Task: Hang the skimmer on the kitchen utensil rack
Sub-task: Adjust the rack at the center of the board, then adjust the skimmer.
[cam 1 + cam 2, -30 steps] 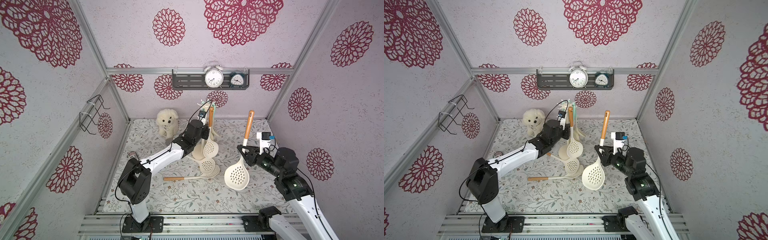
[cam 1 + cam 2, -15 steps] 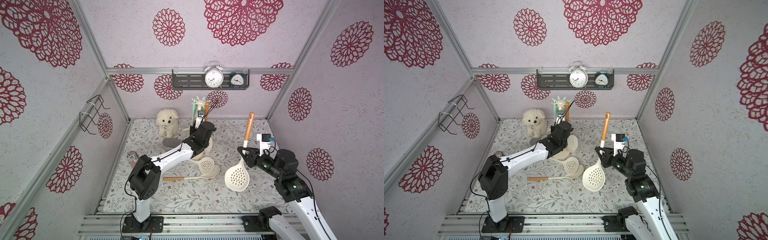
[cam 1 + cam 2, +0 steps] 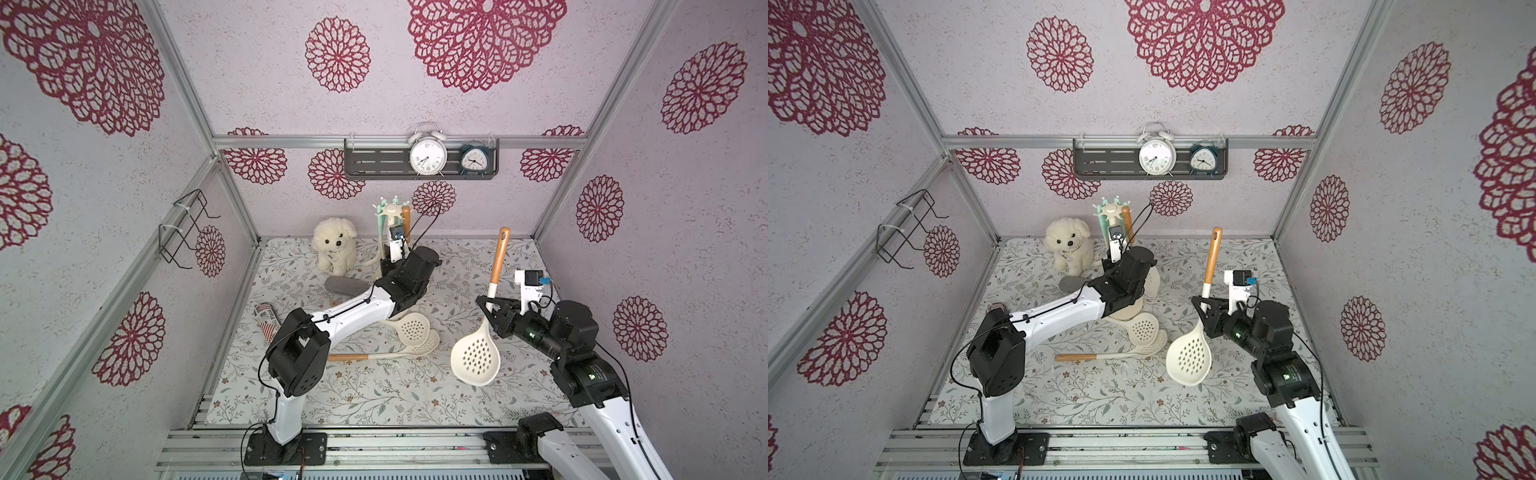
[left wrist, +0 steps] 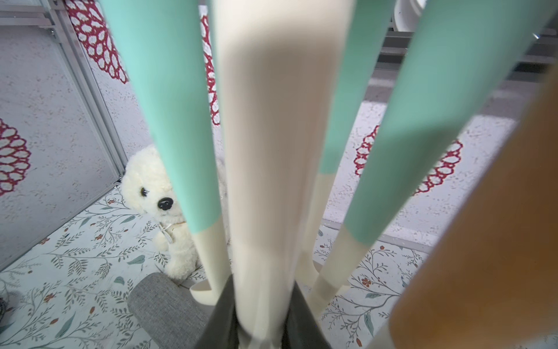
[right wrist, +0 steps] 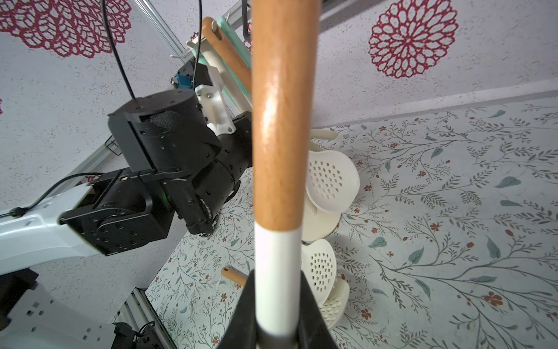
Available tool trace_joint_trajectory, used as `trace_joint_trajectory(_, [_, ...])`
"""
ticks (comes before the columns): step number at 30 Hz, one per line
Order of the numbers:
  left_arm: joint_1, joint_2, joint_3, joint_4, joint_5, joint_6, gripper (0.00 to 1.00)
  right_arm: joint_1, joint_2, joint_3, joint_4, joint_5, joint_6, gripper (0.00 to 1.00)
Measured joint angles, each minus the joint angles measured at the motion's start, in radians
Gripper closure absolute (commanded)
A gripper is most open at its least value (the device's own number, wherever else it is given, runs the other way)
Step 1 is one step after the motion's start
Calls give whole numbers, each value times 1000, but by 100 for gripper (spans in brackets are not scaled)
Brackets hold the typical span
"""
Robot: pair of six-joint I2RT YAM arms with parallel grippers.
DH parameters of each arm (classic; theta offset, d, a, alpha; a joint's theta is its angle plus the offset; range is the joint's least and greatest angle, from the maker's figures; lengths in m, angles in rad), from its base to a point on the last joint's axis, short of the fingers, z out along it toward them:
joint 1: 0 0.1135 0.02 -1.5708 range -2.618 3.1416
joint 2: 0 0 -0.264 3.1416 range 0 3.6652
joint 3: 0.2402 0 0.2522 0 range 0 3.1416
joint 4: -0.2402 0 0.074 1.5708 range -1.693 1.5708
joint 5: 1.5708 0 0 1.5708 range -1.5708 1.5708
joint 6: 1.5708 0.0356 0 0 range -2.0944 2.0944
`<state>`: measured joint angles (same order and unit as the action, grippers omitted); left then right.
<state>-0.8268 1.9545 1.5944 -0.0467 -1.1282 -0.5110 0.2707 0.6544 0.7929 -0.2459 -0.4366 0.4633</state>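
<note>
Shifting the rack while holding the skimmer nearly still looks like the step in hand. The right gripper is pinched tight on the white neck just below the wooden handle. It holds the tool upright in the air, bowl down and hanging hole on top, well apart from the kitchen utensil rack at the back of the tabletop. The left gripper is clamped narrowly round the rack's cream pole, shifting it to the left. The next move calls for raising the handle end to the crown and threading the hole over a free hook. The left arm and its cable stand between skimmer and rack. Teal-handled utensils and a wooden-handled one hang there, crowding the hooks. Two spare skimmers, a plush dog and a grey roll lie low, likely clear of the path.
</note>
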Motion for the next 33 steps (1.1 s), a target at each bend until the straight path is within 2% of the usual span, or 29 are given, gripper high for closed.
trace_joint_trajectory(3, [-8, 0, 2, 6, -6, -43, 46, 0, -2, 0, 0, 6, 0, 100])
trace_joint_trajectory(7, [-16, -4, -2, 41, 8, -67, 26, -1, -2, 0, -5, 16, -6, 100])
trace_joint_trajectory(10, [-20, -41, -55, 77, 43, -77, 18, -2, -2, 0, -22, 27, -22, 100])
trace_joint_trajectory(17, [-47, -236, -251, 100, 113, -127, 11, -2, -2, 17, -73, 68, -85, 100])
trace_joint_trajectory(23, [-92, -430, -401, 122, 239, -166, 9, -3, 14, 48, -71, 73, -116, 100])
trace_joint_trajectory(26, [-108, -524, -483, 146, 349, -153, 11, -3, 31, 48, -52, 35, -123, 100])
trace_joint_trajectory(30, [-118, -705, -602, 148, 549, -89, 12, -5, 89, 48, 12, -105, -132, 100])
trace_joint_trajectory(33, [-101, -832, -575, 69, 714, -35, 8, -5, 143, 48, 75, -215, -130, 100])
